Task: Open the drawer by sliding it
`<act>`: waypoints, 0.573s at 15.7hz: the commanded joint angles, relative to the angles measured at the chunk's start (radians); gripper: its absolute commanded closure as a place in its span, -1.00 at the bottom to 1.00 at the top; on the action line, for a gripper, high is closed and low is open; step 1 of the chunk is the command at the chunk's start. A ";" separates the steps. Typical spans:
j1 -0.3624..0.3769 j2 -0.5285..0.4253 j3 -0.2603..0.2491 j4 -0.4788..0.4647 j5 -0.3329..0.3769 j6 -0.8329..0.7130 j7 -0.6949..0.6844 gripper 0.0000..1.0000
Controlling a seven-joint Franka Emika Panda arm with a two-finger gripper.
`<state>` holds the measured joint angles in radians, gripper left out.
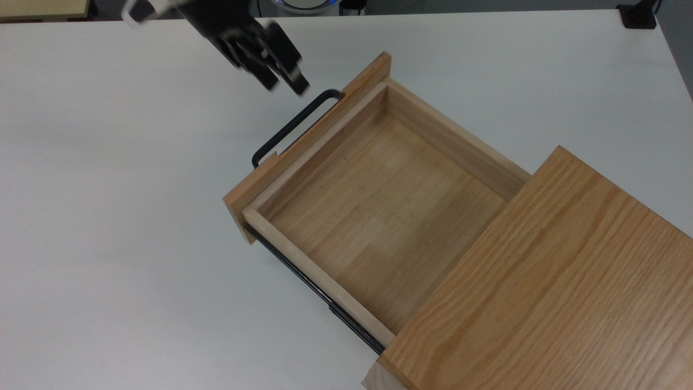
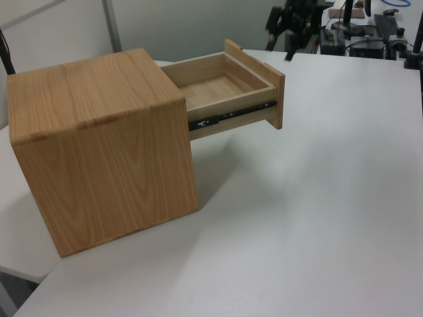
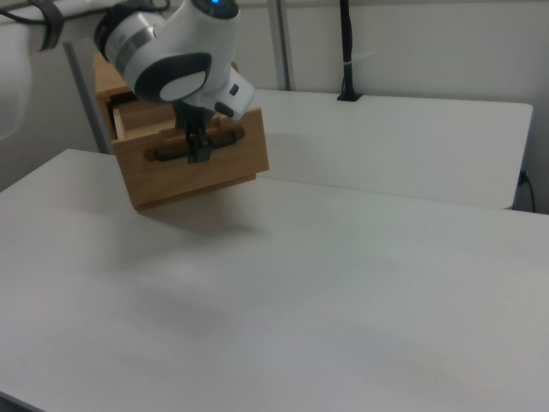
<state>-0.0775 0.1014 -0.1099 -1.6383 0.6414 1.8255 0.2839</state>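
The light wooden drawer (image 1: 379, 206) stands pulled far out of the oak cabinet (image 1: 541, 281), its inside bare. Its front panel (image 1: 308, 143) carries a thin black U-shaped handle (image 1: 295, 125). Black side rails (image 1: 314, 292) show along its near side. My gripper (image 1: 284, 82) hangs open just off the handle's far end, toward the top view's upper left, and touches nothing. In the left view the drawer (image 2: 221, 86) juts toward the right, with the gripper (image 2: 282, 36) above and beyond its panel. In the right view the gripper (image 3: 199, 153) hangs in front of the drawer's panel (image 3: 223, 163).
The cabinet sits on a wide white table (image 1: 108, 216). A black mount (image 1: 639, 16) sits at the table's far right corner in the top view. Cables and equipment (image 2: 370, 26) stand behind the table in the left view. A black post (image 3: 347, 51) rises at the back in the right view.
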 commanded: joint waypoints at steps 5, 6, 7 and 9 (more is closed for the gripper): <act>-0.004 -0.141 -0.056 -0.049 -0.276 -0.129 -0.204 -1.00; -0.002 -0.152 -0.047 -0.049 -0.372 -0.150 -0.265 -1.00; -0.002 -0.157 -0.043 -0.048 -0.469 -0.178 -0.302 -1.00; -0.004 -0.172 -0.045 -0.014 -0.569 -0.228 -0.319 -1.00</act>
<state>-0.0887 -0.0162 -0.1562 -1.6424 0.2195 1.6555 0.0344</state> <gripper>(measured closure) 0.000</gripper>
